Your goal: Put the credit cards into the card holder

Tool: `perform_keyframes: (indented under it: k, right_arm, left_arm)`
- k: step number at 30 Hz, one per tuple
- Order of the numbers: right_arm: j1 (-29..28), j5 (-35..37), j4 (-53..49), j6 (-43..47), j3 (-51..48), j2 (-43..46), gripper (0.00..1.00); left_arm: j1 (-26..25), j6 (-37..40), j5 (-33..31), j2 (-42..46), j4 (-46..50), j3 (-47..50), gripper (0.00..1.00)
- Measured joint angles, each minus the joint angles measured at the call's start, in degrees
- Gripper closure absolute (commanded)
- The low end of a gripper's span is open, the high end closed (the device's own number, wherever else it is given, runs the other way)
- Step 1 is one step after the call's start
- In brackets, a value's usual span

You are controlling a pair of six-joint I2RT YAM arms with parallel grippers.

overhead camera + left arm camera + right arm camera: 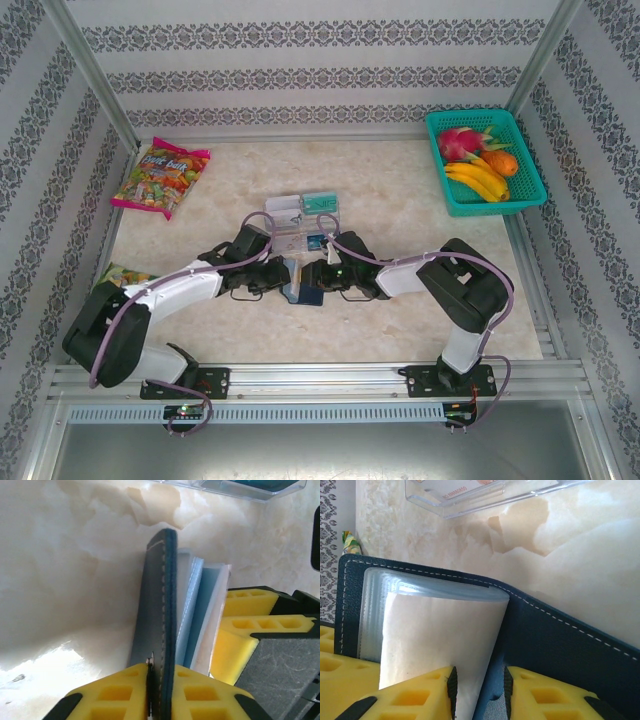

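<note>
Yellow foam pads (115,695) of the left hand (160,690) are seen pressed together on the navy cover of the card holder (159,605). The holder is held on edge and rises straight out from between the fingertips. Just right of that cover, the holder's pale blue and white inner leaves are fanned apart, and the right hand (480,687) is met on their far side.

From the right wrist, that hand is seen partly open at a whitish inner leaf of the holder, with the stitched navy cover spread behind the leaf to both sides of the fingertips.

Beyond both hands the marbled surface (75,580) is seen. Farther out from the fingertips a clear acrylic tray (470,502) is set, with credit cards (322,203) lying in it. A green basket (495,207) of fruit is placed well off to the right of the right hand. A bag of sweets (160,178) is placed well off to the left of the left hand.
</note>
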State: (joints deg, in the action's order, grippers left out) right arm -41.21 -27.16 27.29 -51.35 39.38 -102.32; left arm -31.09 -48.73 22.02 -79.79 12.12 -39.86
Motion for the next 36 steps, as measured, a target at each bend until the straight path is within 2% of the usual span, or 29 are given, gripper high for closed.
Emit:
perform_keyframes:
  k: [1,3,15,21,29,36]
  right_arm:
    - [0.2,-0.1,0.0,0.0,0.0,-0.1,0.67]
    - [0.6,-0.5,0.3,0.0,0.0,-0.2,0.67]
    - [1.4,-2.4,1.9,-1.0,-0.3,-0.5,0.64]
    - [2.5,-4.0,1.5,-1.0,-1.1,1.0,0.58]
    - [6.3,-5.6,-4.9,0.2,-2.7,7.1,0.56]
    - [6.6,-6.6,-10.5,2.3,-1.7,12.6,0.56]
  left_arm:
    - [0.0,-0.2,0.3,0.0,-0.4,0.0,0.99]
    - [0.0,-0.3,0.5,0.0,-1.1,0.2,1.0]
    - [0.5,-0.1,0.4,1.6,-1.9,1.6,1.0]
    - [0.5,3.4,-1.4,5.3,7.8,-3.2,1.0]
    - [0.7,10.1,-8.2,6.2,21.9,-12.2,1.0]
    - [0.7,11.6,-10.5,5.4,25.5,-12.2,1.0]
